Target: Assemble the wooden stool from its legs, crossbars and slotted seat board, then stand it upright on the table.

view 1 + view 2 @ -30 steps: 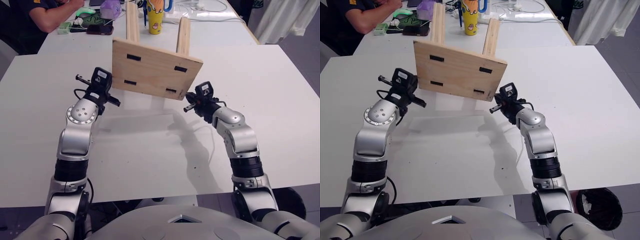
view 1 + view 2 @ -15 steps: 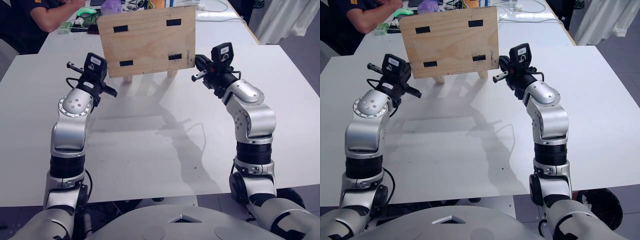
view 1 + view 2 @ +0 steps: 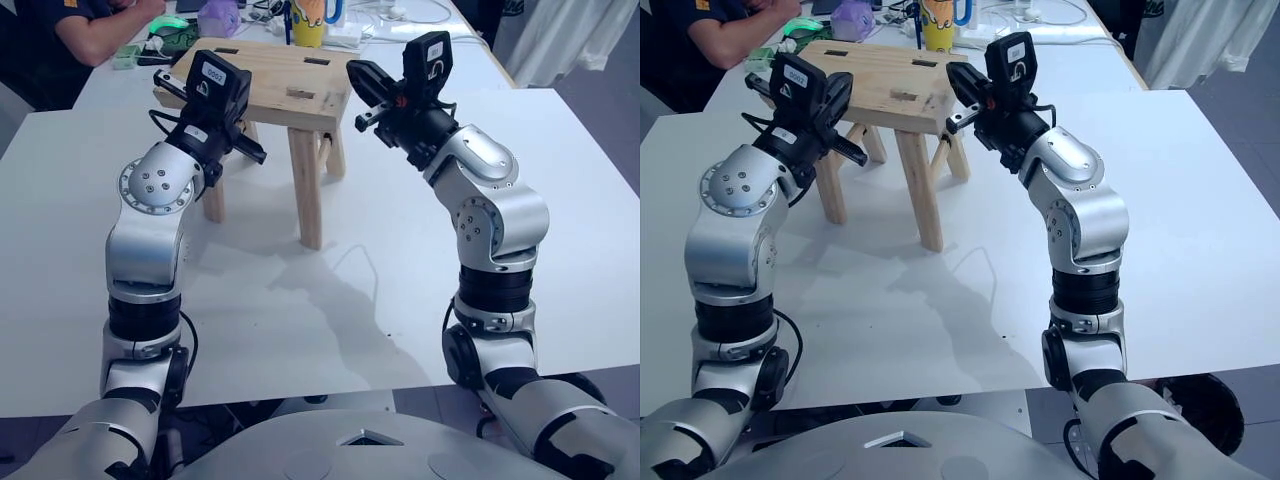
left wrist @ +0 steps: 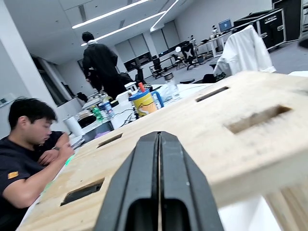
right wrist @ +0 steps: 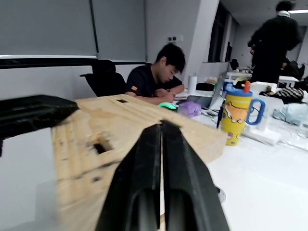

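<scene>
White table [image 3: 560, 200] spans the head views. Wooden stool [image 3: 290, 110] stands upright on it, toward the far side and about centred between the two arms. Seat board [image 3: 265, 72] is on top and roughly level, with its slots [image 4: 257, 119] facing up. Legs [image 3: 308, 190] are down on the tabletop.

Left arm [image 3: 150, 190] rises from the near edge with the elbow bent and the forearm angled up and inward. Its wrist is at seat height on the stool's left side. Right arm [image 3: 495, 210] mirrors it: upper section near vertical, elbow high, forearm leaning in and forward toward the seat's right edge.

Left gripper [image 4: 159, 139] has its fingers pressed together with only a thin seam between them and nothing in the seam. The tip points at the near-left edge of the seat board. It is right at the wood, but contact can't be judged.

Right gripper [image 3: 360, 78] also has its fingers closed against each other, with nothing between them. The tip is aimed at the seat's right corner, just beside it, and touch is again unclear.

Yellow mug [image 5: 236, 118] sits on the next table behind the stool, well apart from it.
</scene>
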